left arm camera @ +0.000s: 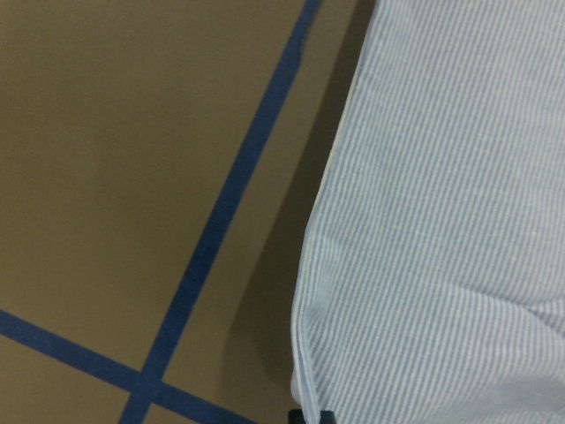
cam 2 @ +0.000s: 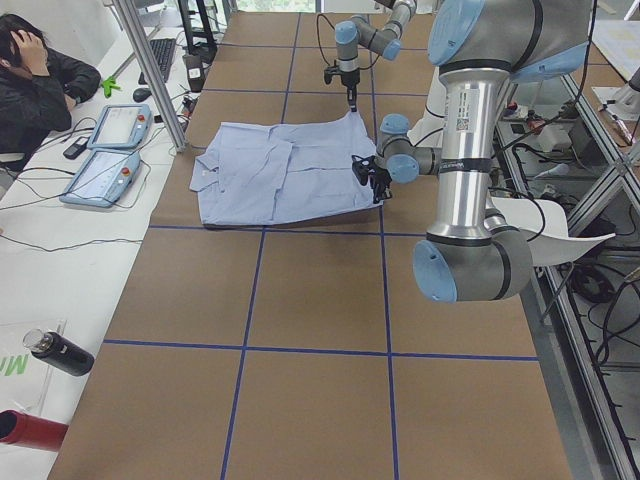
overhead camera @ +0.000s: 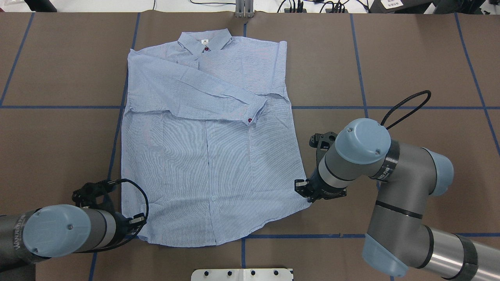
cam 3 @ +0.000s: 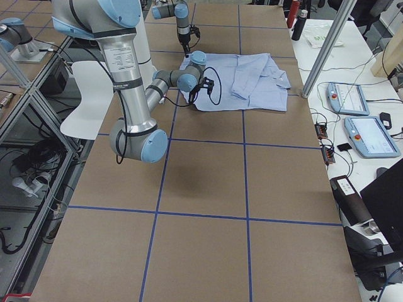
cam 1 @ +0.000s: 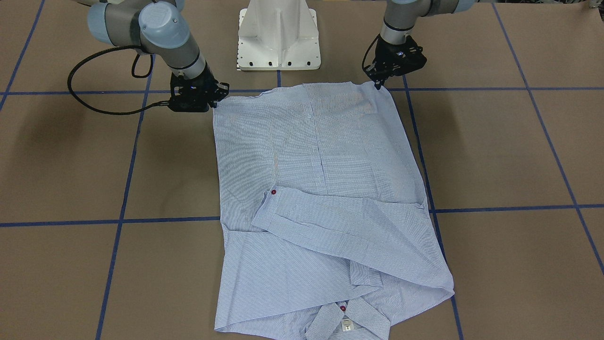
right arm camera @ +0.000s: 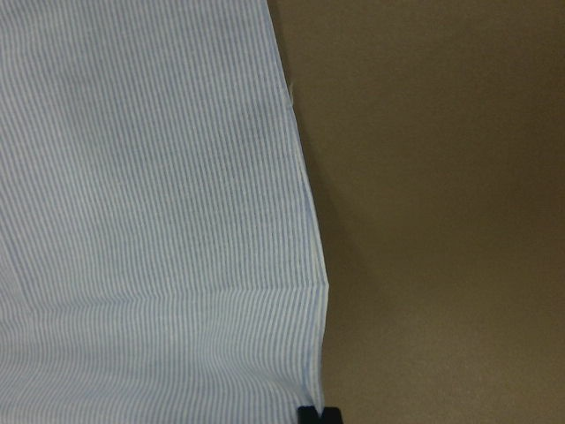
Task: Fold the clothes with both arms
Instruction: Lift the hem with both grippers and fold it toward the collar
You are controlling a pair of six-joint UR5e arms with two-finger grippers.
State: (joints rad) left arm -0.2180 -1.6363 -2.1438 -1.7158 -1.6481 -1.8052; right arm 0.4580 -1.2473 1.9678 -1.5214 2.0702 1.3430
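Shirt position: the shirt lies flat, front up, mid-table. The collar is at the far edge and the hem is near the robot base. One sleeve is folded across the chest, its cuff ending right of centre.

Left gripper: the left gripper sits at the near left hem corner. In the wrist view the black tips look closed together with the cloth edge running into them, so we read it as a pinch on that corner.

Right gripper: the right gripper is at the near right hem corner, and its wrist view shows the same thing. The tips are together and the hem disappears between them.

Step in hand (judgement): both hem corners are held, ready to carry the hem toward the collar. The fold itself is not yet made.

Handling (judgement): the fabric is thin, light and limp, with no stiffness to hold a shape. It will sag between the two grips and drag on the brown surface. It is not fragile, but it can slip from a shallow pinch.

Where to hold: the doubled seam at the hem corners, as now, gives the firmest bite.

Watch: we should keep both arms level and evenly spaced, or the hem will skew and the folded sleeve may shift.
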